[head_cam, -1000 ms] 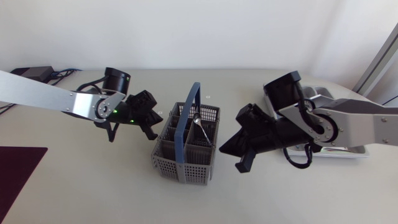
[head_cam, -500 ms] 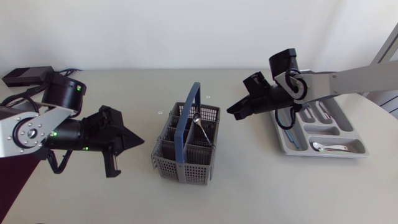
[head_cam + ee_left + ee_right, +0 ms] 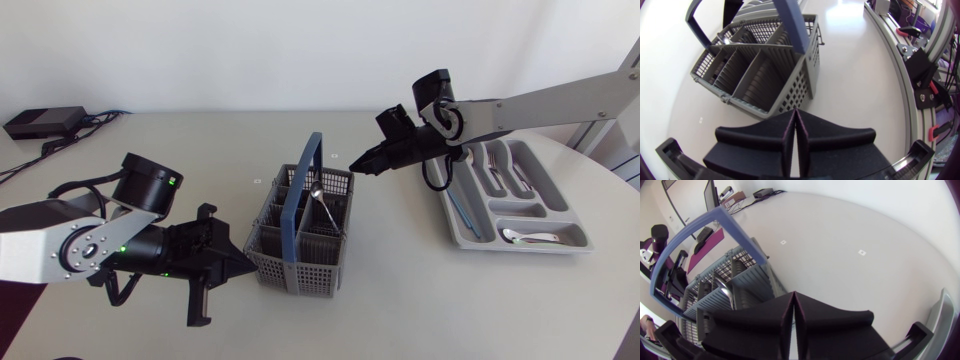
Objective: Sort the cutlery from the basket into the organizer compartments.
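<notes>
Left wrist view: my left gripper (image 3: pixel 795 116) has its fingers pressed flat together with nothing in them. The tip is right at the grey basket (image 3: pixel 785 95)'s outer wall, and I can't tell if it touches. From the head view, a spoon (image 3: pixel 322 203) leans in the basket beside the blue handle (image 3: pixel 298 195). Past it my right gripper (image 3: pixel 366 165), also closed and empty, hangs near the basket's far corner. The organizer (image 3: pixel 520 248) lies to the right and holds a second spoon (image 3: pixel 530 237).
</notes>
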You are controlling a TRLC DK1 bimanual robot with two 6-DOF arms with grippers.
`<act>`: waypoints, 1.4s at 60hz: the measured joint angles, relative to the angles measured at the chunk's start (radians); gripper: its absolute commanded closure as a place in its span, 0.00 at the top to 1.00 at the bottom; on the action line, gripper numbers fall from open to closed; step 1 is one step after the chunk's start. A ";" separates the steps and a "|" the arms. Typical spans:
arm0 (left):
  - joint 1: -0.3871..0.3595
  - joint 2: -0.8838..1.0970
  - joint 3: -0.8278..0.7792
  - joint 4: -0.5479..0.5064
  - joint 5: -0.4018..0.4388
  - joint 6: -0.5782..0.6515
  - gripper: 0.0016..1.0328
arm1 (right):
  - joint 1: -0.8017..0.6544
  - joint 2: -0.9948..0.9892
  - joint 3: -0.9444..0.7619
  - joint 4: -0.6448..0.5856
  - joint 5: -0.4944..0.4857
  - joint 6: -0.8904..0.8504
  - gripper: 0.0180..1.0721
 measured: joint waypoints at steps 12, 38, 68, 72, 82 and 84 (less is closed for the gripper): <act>0.047 0.053 0.005 0.041 0.009 -0.011 0.03 | 0.008 -0.020 -0.032 -0.027 -0.006 -0.056 0.05; 0.124 0.212 0.139 0.126 -0.027 -0.051 0.03 | -0.035 -0.283 -0.329 -0.032 0.023 -0.089 0.05; 0.124 0.371 0.306 0.171 -0.036 -0.113 0.03 | -0.021 -0.396 -0.443 -0.040 0.084 -0.074 0.05; 0.124 0.391 0.332 0.171 -0.042 -0.117 0.03 | -0.017 -0.391 -0.439 -0.032 0.098 -0.061 0.05; 0.124 0.447 0.408 0.172 -0.060 -0.133 0.03 | -0.008 -0.342 -0.394 -0.020 0.132 -0.038 0.05; 0.124 0.459 0.421 0.172 -0.062 -0.138 0.03 | -0.008 -0.334 -0.385 -0.018 0.137 -0.035 0.05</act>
